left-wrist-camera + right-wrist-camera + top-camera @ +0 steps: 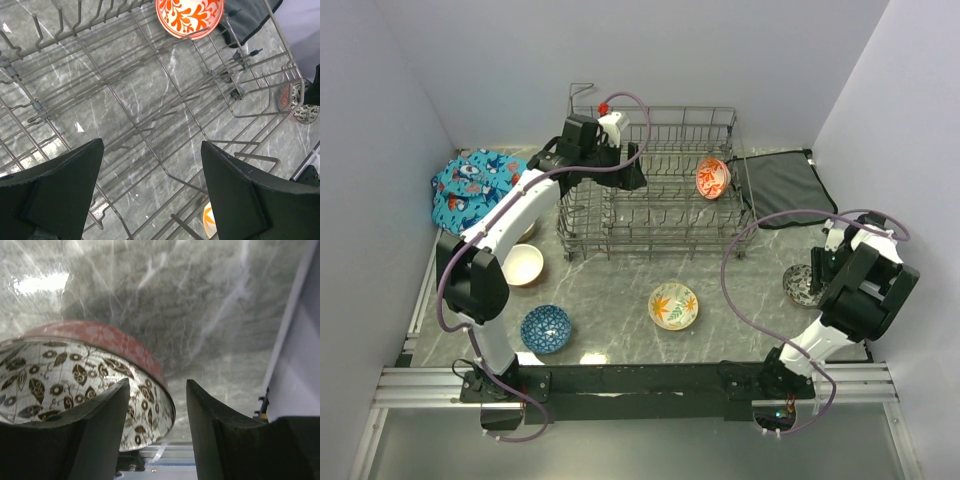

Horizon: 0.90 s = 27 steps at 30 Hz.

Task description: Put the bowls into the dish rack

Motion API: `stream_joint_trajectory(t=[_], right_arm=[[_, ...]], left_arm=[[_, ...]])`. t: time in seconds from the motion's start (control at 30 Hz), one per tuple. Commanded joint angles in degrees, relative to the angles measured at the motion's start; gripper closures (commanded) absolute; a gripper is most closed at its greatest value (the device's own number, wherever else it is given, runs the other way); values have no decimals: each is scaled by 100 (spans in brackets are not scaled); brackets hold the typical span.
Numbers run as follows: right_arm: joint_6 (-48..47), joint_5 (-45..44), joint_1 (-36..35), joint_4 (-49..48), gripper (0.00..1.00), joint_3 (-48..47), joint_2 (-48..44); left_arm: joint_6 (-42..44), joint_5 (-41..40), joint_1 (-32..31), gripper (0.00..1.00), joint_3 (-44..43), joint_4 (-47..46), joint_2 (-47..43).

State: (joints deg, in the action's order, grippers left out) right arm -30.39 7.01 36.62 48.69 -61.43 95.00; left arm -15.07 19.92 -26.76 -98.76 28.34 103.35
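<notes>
your left gripper (151, 150): spread wide, empty, above dish rack (660, 200) | your right gripper (157, 385): fingers astride speckled bowl (60, 370) rim, not yet clamped

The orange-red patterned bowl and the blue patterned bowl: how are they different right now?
The orange-red patterned ceramic bowl is inside the grey wire dish rack; the blue patterned ceramic bowl sits outside it on the marble table. The orange-red one leans among the tines; the blue one rests flat, mouth up. Both are small and round.
</notes>
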Motion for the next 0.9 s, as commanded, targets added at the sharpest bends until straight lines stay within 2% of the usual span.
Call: stream_joint_trajectory(t=[0.0, 0.1, 0.27, 0.37, 0.4, 0.47, 0.5, 0.6, 0.73, 0.83, 0.87], right_arm=[[-81, 231, 38, -175, 49, -97, 176], [-107, 415, 38, -18, 58, -185, 282], [-28, 433, 12, -61, 59, -185, 221], [77, 372, -32, -140, 67, -246, 264], [147, 354, -41, -166, 74, -282, 273], [226, 337, -85, -158, 78, -395, 230], [227, 319, -189, -140, 87, -431, 186], [262, 284, -496, 53, 100, -580, -86], [489, 118, -1084, 430, 100, -879, -587], [1069, -163, -1516, 720, 100, -1440, -1035], [1488, -364, -1578, 921, 100, -1903, -1184]], left_arm=[[136, -120, -31, 14, -126, -127, -175], [162, -129, -31, 14, -64, -127, -219], [110, -120, -31, 14, 146, -241, -324], [92, -138, -39, 14, 261, -250, -403], [109, -138, -39, 14, 296, -250, -430], [127, -155, -39, 14, 375, -232, -500], [136, -155, -39, 14, 401, -223, -526], [110, -164, -39, 14, 550, -302, -640], [101, -225, -31, 14, 665, -338, -790], [197, -305, 22, 14, 656, -320, -965], [232, -296, 48, 14, 682, -346, -1105]])
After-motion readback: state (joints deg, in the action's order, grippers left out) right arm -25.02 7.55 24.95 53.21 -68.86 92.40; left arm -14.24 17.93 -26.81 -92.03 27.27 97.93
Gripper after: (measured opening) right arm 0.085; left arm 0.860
